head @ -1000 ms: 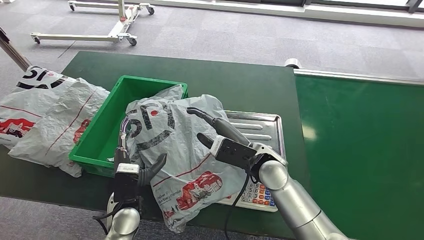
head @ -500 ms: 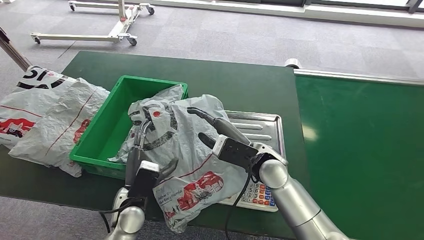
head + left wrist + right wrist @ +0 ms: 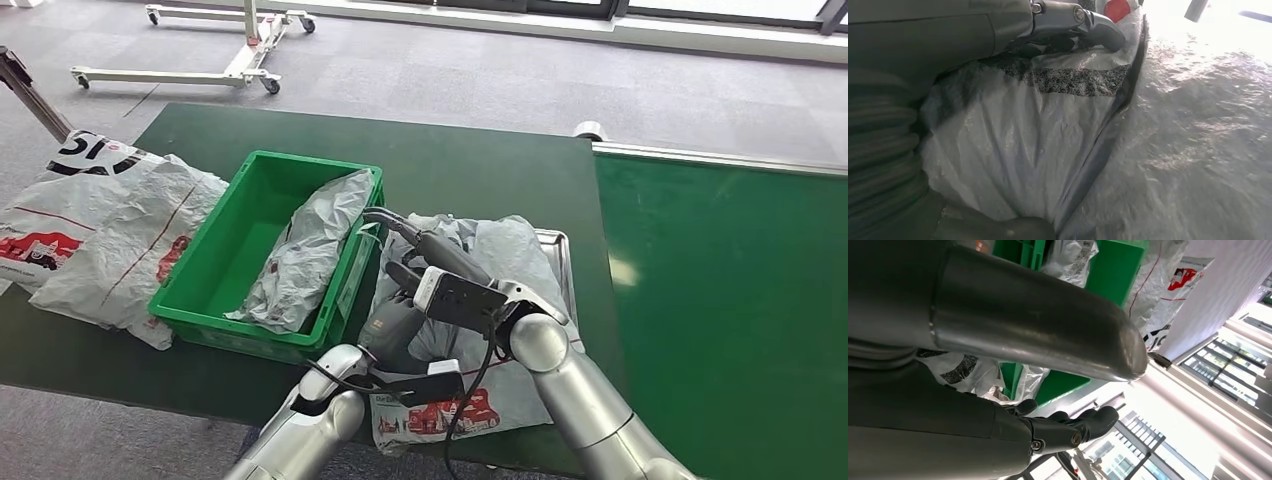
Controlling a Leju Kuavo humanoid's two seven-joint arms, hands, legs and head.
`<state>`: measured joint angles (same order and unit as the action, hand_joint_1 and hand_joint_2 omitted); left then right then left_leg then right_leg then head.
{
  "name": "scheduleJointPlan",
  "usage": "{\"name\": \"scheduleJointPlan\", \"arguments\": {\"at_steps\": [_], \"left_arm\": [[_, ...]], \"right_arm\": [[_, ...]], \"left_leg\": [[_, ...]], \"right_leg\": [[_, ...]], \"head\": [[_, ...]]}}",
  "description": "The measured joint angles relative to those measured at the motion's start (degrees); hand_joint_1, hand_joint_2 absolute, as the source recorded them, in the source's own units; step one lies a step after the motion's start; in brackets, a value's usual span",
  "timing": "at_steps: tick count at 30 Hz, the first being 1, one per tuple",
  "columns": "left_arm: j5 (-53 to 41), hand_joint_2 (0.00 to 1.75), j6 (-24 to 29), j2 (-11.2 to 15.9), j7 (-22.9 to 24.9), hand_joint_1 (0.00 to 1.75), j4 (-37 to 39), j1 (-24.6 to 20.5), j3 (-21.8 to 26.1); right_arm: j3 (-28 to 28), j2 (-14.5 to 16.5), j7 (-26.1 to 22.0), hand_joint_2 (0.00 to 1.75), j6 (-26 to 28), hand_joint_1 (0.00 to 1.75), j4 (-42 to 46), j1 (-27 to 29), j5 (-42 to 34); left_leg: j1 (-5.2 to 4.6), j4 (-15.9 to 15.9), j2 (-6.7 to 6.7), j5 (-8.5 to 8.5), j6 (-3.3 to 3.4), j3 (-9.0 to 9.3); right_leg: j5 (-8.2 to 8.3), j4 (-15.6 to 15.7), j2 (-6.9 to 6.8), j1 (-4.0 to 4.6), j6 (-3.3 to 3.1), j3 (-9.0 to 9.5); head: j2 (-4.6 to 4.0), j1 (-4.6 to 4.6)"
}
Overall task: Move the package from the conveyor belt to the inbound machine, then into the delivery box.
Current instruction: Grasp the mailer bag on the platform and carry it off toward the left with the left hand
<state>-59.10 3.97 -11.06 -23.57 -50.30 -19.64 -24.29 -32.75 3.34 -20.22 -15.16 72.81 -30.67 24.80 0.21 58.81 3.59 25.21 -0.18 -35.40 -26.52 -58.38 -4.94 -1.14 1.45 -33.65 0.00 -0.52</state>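
1. Green crate (image 3: pixel 215 262), one, on the dark green table (image 3: pixel 480 170): holds one crumpled grey bag (image 3: pixel 305 255), lying lengthwise against its right wall.
2. Package (image 3: pixel 500 250), one, grey with red print: lies on the metal scale tray (image 3: pixel 556 262) just right of the crate, its near end hanging over the table edge.
3. My left hand (image 3: pixel 392 335): thumb and fingers clamped on the package's near left part.
4. My right hand (image 3: pixel 440 285): over the package's left side, fingers stretched toward the crate; whether they grip, I cannot tell.
5. Grey bags left of the crate (image 3: pixel 95 235): two, overlapping.
6. Conveyor belt (image 3: pixel 720 300): one, right of the table.
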Motion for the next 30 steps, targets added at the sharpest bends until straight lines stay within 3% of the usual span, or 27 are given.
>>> {"name": "scheduleJointPlan", "arguments": {"at_steps": [2,6,10,15,23,30], "left_arm": [[0.3,1.75,-0.2,0.0,0.0,0.05,0.7,-0.5,-0.3],[0.5,1.75,-0.5,0.0,-0.1,1.75,1.5,-0.9,-0.8],[1.2,1.75,-1.0,0.1,-0.3,1.68,1.8,-1.0,-1.2],[2.3,1.75,-0.5,0.2,-0.3,1.75,1.9,-1.0,-1.2],[7.5,1.75,6.5,1.0,-0.5,1.75,-1.5,0.2,0.3],[8.2,1.75,7.1,1.8,-0.6,1.75,-4.1,1.0,1.5]], "right_arm": [[0.0,0.0,0.0,0.0,0.0,0.0,0.0,0.0,0.0],[0.1,0.0,0.0,0.0,0.0,0.0,0.0,0.0,0.0],[0.1,0.0,0.0,0.0,0.0,0.0,0.0,0.1,0.1],[0.3,0.0,0.0,0.0,0.2,0.0,0.0,0.4,0.2],[1.4,-0.1,0.2,0.0,0.8,0.0,0.4,2.0,0.5],[1.9,-0.2,0.4,0.0,0.9,0.0,0.8,2.7,0.7]], "left_leg": [[-0.01,0.0,0.0,-0.04,0.06,0.01],[-0.04,0.0,0.01,-0.15,0.16,0.03],[-0.05,0.0,0.0,-0.21,0.2,0.03],[-0.05,0.0,0.01,-0.24,0.18,0.03],[-0.04,0.0,0.16,-0.29,0.1,0.0],[-0.03,0.0,0.22,-0.25,0.02,-0.07]], "right_leg": [[0.05,0.0,0.0,-0.02,0.03,0.02],[0.18,0.0,0.0,-0.05,0.09,0.03],[0.23,0.0,-0.01,-0.06,0.14,0.04],[0.3,0.0,0.01,-0.06,0.12,0.04],[0.38,0.0,0.19,-0.03,0.06,-0.12],[0.33,0.0,0.22,0.02,-0.01,-0.23]], "head": [[0.0,0.0],[0.0,-0.01],[0.0,0.0],[0.0,0.0],[0.0,0.0],[0.0,-0.01]]}}
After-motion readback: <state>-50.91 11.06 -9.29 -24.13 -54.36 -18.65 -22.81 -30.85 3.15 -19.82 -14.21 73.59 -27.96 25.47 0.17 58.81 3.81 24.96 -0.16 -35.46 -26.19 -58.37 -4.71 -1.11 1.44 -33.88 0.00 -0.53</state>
